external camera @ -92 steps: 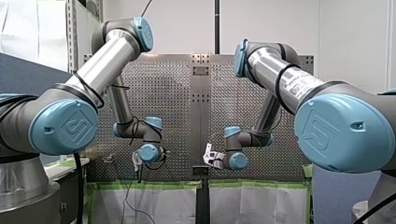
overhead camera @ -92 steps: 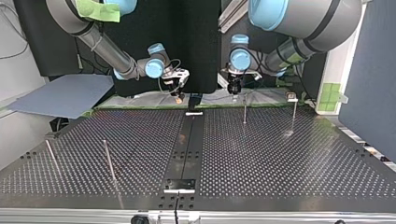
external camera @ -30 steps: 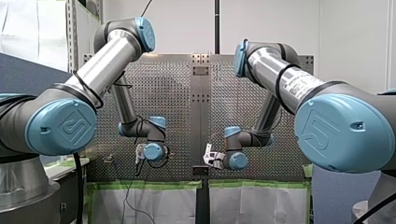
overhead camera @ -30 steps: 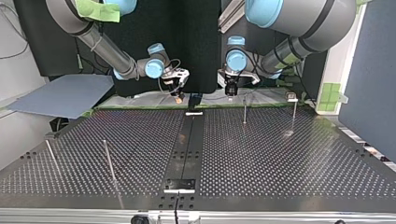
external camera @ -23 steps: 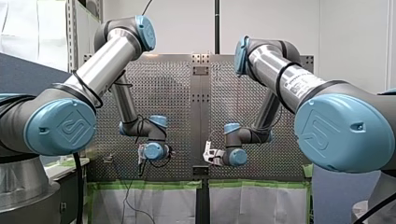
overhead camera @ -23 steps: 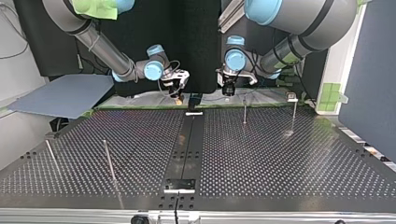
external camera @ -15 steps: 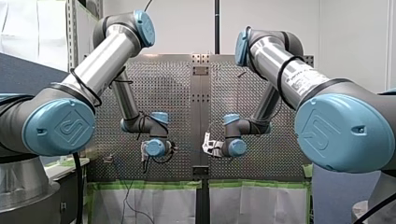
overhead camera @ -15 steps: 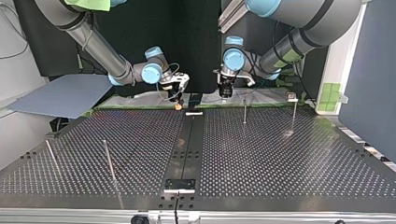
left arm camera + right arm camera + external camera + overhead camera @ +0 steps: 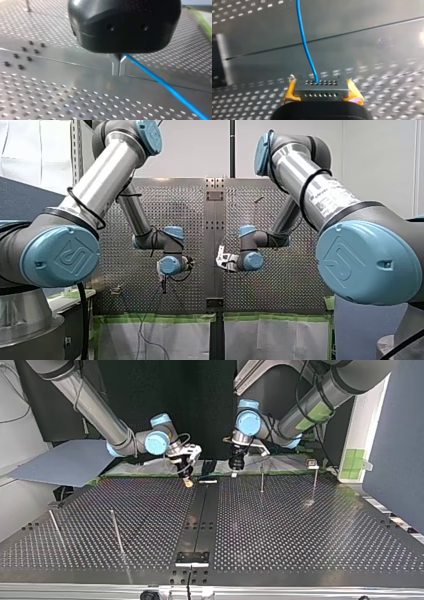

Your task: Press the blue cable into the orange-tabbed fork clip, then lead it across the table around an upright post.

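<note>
The perforated table (image 9: 300, 535) has a smooth centre strip (image 9: 199, 515) running down its middle. My left arm (image 9: 100, 175) and my right arm (image 9: 310, 180) both reach to the end of that strip nearest their bases, one on either side of it.

Only the top view shows the four thin upright posts (image 9: 261, 479). Two stand on my left arm's side of the strip, near the grippers. The other two stand on the opposite side, well apart from them. The cable cannot be made out in the top view.

Grip and cable can be read only in the wrist views. The left gripper (image 9: 119, 72) has a black body and metal fingers pressed together above the strip. They clamp the blue cable (image 9: 162, 83), which comes out at their side and runs straight and taut away over the table.

The right gripper (image 9: 322, 86) has yellow pads, and its fingers stand wide apart, with a perforated metal piece between them that the same cable runs to. The cable rises from between them in a gentle bend over the strip.

The cable is thin, smooth and bright blue throughout. It is held at the strip by the left gripper.
</note>
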Controlling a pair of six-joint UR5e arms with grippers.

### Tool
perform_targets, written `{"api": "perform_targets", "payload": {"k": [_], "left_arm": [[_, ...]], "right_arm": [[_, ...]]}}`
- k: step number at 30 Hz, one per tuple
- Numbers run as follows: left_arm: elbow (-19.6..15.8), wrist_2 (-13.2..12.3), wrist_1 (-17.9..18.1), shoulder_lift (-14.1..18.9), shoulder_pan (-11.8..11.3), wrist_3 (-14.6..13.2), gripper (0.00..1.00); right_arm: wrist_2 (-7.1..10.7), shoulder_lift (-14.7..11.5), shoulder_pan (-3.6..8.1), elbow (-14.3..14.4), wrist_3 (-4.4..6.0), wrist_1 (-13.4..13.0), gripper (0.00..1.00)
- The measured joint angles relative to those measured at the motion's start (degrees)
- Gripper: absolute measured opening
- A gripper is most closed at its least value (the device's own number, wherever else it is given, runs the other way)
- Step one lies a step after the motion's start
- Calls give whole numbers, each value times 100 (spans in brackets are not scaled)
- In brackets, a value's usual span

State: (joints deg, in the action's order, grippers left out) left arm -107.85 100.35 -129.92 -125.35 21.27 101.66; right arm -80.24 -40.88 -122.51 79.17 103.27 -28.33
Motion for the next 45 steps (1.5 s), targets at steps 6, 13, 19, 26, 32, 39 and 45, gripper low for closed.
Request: {"api": "perform_targets", "payload": {"k": [6,13,19,26,32,39,45], "left_arm": [[1,5,-31,274,29,275,0],[1,4,-46,603,76,604,0],[3,-16,-162,871,93,872,0],[159,-27,-371,1171,164,1149,0],[415,-13,-619,1442,281,1203,0],[651,40,-788,1745,389,1249,0],[698,53,-808,1963,413,1324,0]], "right_arm": [[6,-272,1,-1,9,2,0],[7,-612,1,0,18,2,0],[6,-908,-7,-1,20,2,0],[0,-1233,-30,0,25,5,0],[-10,-1499,-39,-1,32,8,0],[-18,-1630,-38,-1,37,4,0],[-23,-1759,-20,-1,57,11,0]]}}
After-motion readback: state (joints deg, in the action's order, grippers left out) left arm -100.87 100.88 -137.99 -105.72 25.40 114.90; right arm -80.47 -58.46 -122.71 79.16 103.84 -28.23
